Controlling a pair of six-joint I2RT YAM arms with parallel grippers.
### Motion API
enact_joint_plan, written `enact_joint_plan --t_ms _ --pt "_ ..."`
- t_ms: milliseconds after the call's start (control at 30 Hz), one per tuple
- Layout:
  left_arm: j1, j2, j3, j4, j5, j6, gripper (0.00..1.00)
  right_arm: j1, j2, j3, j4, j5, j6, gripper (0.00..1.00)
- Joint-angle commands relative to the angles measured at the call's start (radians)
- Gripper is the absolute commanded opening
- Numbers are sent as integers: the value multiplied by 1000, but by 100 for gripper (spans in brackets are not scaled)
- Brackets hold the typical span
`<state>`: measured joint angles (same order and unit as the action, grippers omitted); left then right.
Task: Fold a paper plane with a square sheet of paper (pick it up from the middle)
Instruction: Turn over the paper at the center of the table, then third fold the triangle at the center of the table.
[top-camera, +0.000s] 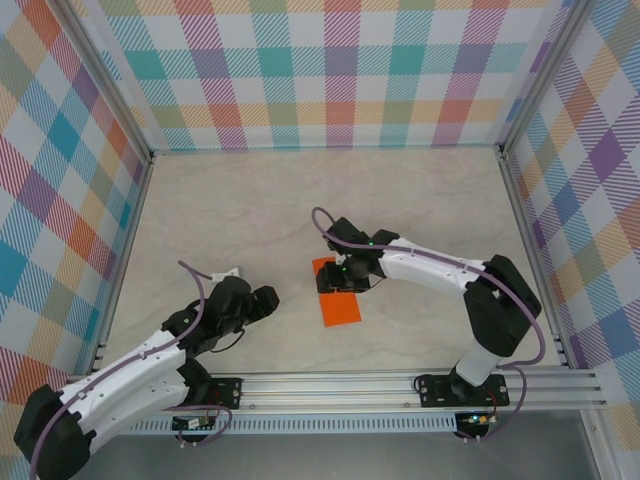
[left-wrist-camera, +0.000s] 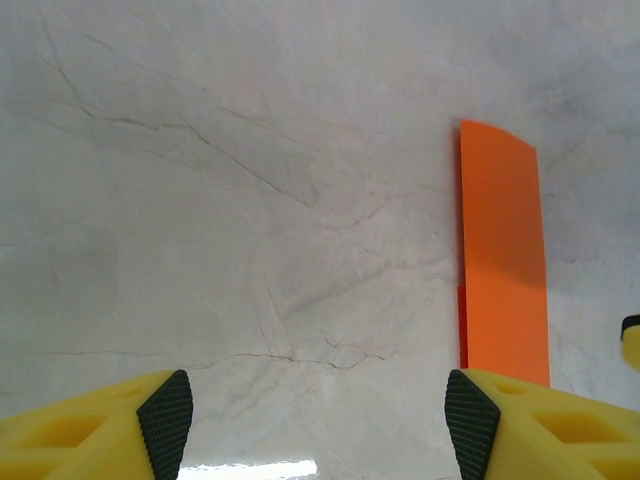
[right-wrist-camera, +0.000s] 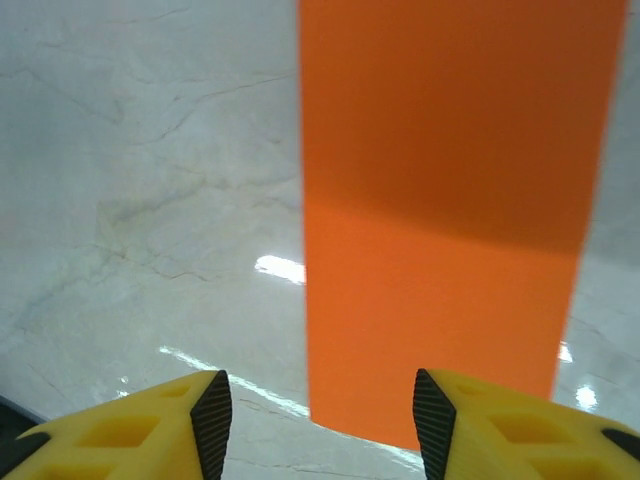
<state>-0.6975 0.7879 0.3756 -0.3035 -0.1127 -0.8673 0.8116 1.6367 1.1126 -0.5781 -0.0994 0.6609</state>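
Top external view: the orange square sheet of paper (top-camera: 340, 308), folded into a strip, lies flat on the worktop (top-camera: 250, 200) at frame centre. Its upper end is under the right gripper (top-camera: 345, 272), whose jaws stand parted and empty. At lower left the left gripper (top-camera: 262, 300) gapes wide, well apart from the paper.

Bright, even light falls from overhead. White glare streaks gleam on the table (right-wrist-camera: 150, 200) in both wrist views. A soft shadow darkens the far half of the square sheet of paper (right-wrist-camera: 450, 150). Focus is fairly sharp.
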Motion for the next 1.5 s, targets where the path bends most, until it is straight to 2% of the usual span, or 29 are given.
enact_joint_plan --t_ms 0,167,333,767,1100,1467 --pt "10 87 40 119 105 29 70 -81 -65 -135 155 -102 42 55" --pt "3 274 107 192 188 38 70 -170 -81 -249 268 -207 52 55" --pt "-35 438 192 213 216 55 67 -187 -32 -283 344 -275 49 45" --pt "-65 620 300 250 251 65 53 -176 16 -417 456 -308 87 37" --pt "-80 717 345 276 286 65 47 -115 -87 -582 634 -196 383 38" --pt "-83 749 352 281 275 70 46 -91 -206 -487 400 -121 308 46"
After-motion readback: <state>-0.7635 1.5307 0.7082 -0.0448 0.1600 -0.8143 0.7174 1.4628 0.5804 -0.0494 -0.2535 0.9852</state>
